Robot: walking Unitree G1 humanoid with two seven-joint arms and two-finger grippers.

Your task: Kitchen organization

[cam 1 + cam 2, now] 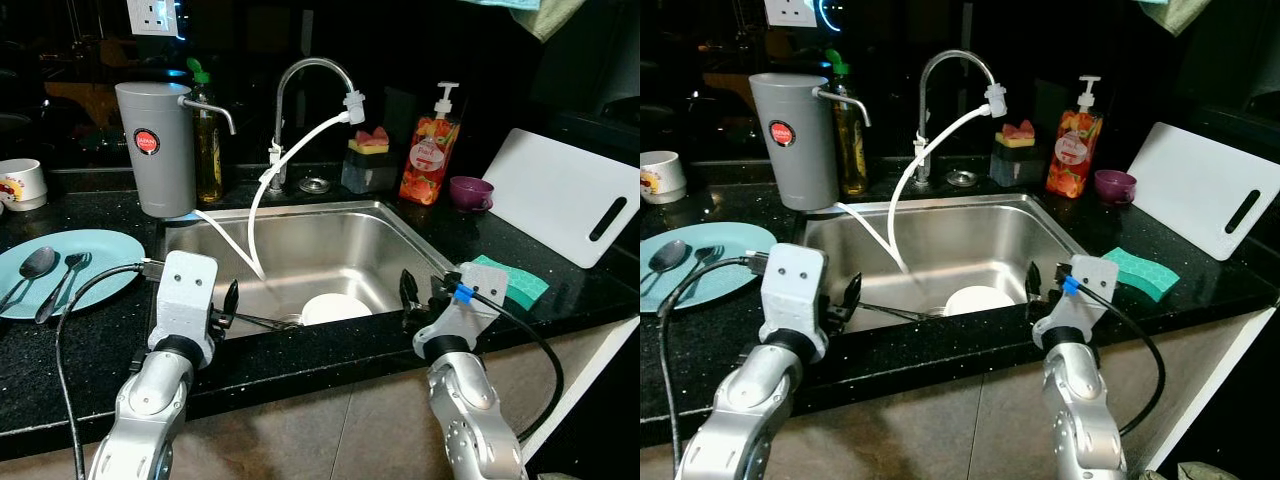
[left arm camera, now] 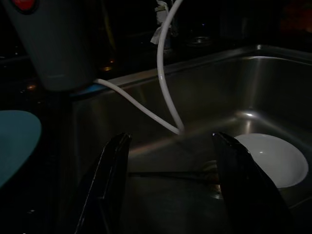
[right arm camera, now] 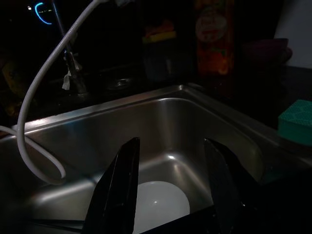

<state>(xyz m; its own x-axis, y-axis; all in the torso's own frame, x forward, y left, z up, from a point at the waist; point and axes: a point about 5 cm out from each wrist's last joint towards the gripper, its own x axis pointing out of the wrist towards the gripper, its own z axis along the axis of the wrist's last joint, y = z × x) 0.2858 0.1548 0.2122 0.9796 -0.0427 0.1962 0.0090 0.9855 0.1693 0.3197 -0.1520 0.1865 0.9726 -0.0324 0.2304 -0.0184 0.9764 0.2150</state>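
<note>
I see left claw (image 1: 232, 303) open at the near left rim of the stainless steel sink (image 1: 330, 240) | right claw (image 1: 407, 296) open at its near right rim | round white plate (image 1: 335, 307) lies in the sink bottom between them | green sponge (image 1: 514, 281) on black bench (image 1: 60, 350), right.

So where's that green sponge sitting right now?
The green sponge lies flat on the black counter to the right of the sink, just beyond the right tool and in front of the white cutting board.
</note>
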